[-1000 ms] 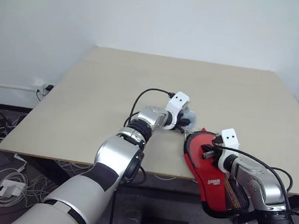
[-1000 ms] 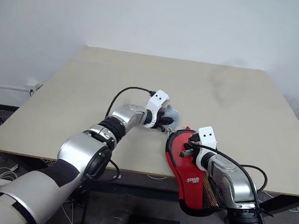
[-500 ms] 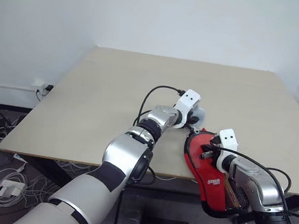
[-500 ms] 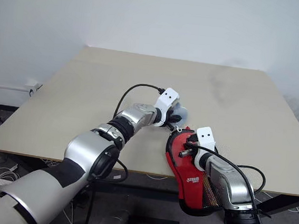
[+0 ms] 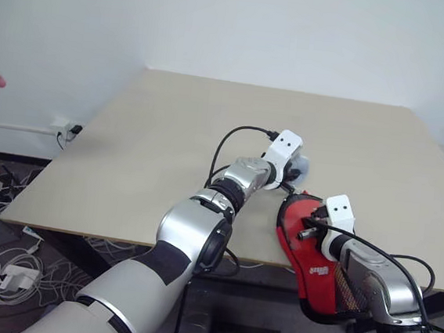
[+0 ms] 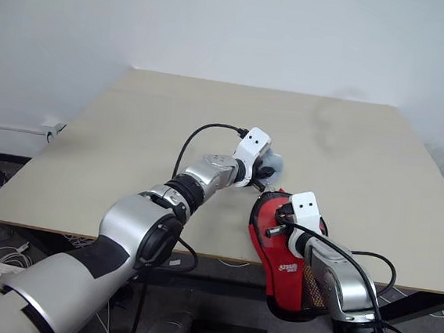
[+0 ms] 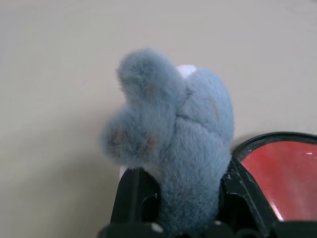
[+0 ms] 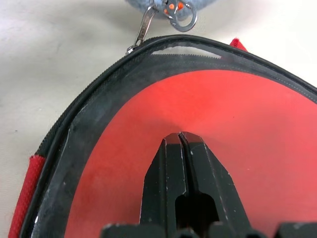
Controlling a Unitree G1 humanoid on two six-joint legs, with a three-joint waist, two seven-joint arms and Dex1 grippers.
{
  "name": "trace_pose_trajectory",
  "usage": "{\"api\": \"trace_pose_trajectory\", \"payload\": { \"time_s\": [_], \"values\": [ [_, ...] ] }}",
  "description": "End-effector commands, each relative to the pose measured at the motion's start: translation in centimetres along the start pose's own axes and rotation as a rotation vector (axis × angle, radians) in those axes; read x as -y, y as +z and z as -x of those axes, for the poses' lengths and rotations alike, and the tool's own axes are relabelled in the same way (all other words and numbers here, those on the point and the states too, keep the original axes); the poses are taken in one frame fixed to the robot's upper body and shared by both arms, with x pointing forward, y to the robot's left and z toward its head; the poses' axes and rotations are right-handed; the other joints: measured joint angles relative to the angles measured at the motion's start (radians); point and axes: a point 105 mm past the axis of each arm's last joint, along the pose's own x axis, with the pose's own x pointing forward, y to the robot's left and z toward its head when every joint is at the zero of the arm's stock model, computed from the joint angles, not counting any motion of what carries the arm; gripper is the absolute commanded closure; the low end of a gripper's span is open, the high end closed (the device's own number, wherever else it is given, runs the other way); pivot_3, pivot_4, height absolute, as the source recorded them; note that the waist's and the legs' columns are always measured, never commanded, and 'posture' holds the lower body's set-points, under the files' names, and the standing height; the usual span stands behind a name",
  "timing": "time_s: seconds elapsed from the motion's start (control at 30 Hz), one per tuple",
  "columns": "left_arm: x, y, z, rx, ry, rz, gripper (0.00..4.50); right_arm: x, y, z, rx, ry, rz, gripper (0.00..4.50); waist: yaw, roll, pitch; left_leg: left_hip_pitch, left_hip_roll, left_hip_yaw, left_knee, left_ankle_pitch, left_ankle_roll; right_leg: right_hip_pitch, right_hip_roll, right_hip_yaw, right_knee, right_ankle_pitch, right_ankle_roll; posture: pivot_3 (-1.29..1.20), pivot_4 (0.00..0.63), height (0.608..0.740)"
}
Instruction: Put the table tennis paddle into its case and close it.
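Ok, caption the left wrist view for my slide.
Left end effector grips a blue-grey plush zipper charm beside the red paddle case.

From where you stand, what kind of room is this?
Probably a lab or workshop, not a home. A plain bare table stands against an unadorned white wall, and loose cables and power adapters lie tangled on the floor beside it, near a wall socket.

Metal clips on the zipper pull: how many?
2: a silver lobster clasp at the red zip case's black zipper edge, and a silver ring linking it to the grey-blue plush charm.
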Motion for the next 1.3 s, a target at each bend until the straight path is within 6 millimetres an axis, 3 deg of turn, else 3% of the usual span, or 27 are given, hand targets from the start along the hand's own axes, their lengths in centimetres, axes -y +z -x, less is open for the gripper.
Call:
{"api": "trace_pose_trajectory", "payload": {
  "time_s": [0.03, 0.13, 0.27, 0.57, 0.8, 0.9, 1.03, 1.2, 1.3],
  "values": [
    [5.4, 5.7, -0.9, 0.194, -0.174, -0.097, 3.55, -0.6, -4.7, -0.4, -0.178, 0.016, -0.045, 4.50, 0.000, 0.000, 0.000, 0.000, 0.000, 0.000, 0.000, 0.000, 0.000, 0.000, 0.000, 0.000, 0.000, 0.000, 0.000, 0.00, 0.000, 0.715],
    [5.8, 4.9, -0.8, 0.179, -0.231, -0.105, 2.87, -0.5, -4.6, -0.5, -0.176, 0.010, -0.038, 4.50, 0.000, 0.000, 0.000, 0.000, 0.000, 0.000, 0.000, 0.000, 0.000, 0.000, 0.000, 0.000, 0.000, 0.000, 0.000, 0.00, 0.000, 0.715],
    [5.8, 3.7, -0.5, 0.137, -0.298, -0.142, 1.41, -0.2, -4.2, -0.7, -0.161, 0.006, -0.029, 4.50, -0.002, 0.000, 0.000, 0.000, 0.000, 0.000, 0.000, 0.000, 0.000, 0.000, 0.000, 0.000, 0.000, 0.000, 0.000, 0.00, 0.000, 0.715],
    [3.4, 2.9, 2.1, 0.136, -0.442, -0.162, 1.41, 1.8, -2.2, 0.1, -0.094, 0.019, -0.006, 4.50, -0.007, 0.000, -0.001, 0.000, 0.001, 0.000, 0.000, 0.000, 0.000, 0.000, 0.000, 0.000, 0.000, 0.000, 0.000, 0.00, 0.000, 0.715],
    [0.6, 3.3, 6.0, 0.188, -0.583, -0.153, 1.41, 2.7, 0.2, 2.0, -0.018, 0.035, 0.027, 4.50, -0.008, 0.001, -0.001, 0.000, 0.002, 0.000, 0.000, 0.000, 0.001, 0.000, 0.001, 0.000, 0.000, 0.000, 0.000, 0.00, 0.000, 0.715],
    [-0.8, 3.1, 7.7, 0.200, -0.593, -0.162, 1.36, 2.9, 1.4, 3.0, 0.040, 0.043, 0.045, 3.94, -0.008, 0.001, -0.001, 0.000, 0.004, 0.000, 0.000, 0.000, 0.001, 0.000, 0.000, 0.000, 0.000, 0.000, 0.000, 0.00, 0.000, 0.715],
    [-2.0, 3.1, 9.3, 0.216, -0.596, -0.140, 1.36, 3.2, 2.4, 3.8, 0.102, 0.042, 0.040, 2.52, -0.008, 0.002, 0.000, 0.000, 0.004, 0.001, 0.000, 0.000, 0.001, -0.001, 0.001, 0.001, 0.000, 0.000, 0.000, 0.00, 0.000, 0.715],
    [0.0, 0.2, 10.5, 0.154, -0.671, -0.213, 1.36, 4.6, 5.1, 5.4, 0.230, 0.028, -0.054, 0.77, -0.008, 0.003, 0.000, -0.001, 0.005, 0.001, 0.000, 0.001, 0.000, -0.001, 0.000, 0.001, 0.000, 0.000, 0.000, 0.00, 0.000, 0.715],
    [1.6, -1.2, 10.5, 0.125, -0.687, -0.240, 1.36, 6.2, 6.3, 5.9, 0.279, -0.024, -0.091, 0.77, -0.007, 0.003, 0.000, -0.001, 0.006, 0.001, 0.000, 0.001, -0.001, 0.000, 0.000, 0.001, 0.000, 0.000, 0.000, 0.00, 0.000, 0.715]
  ]
}}
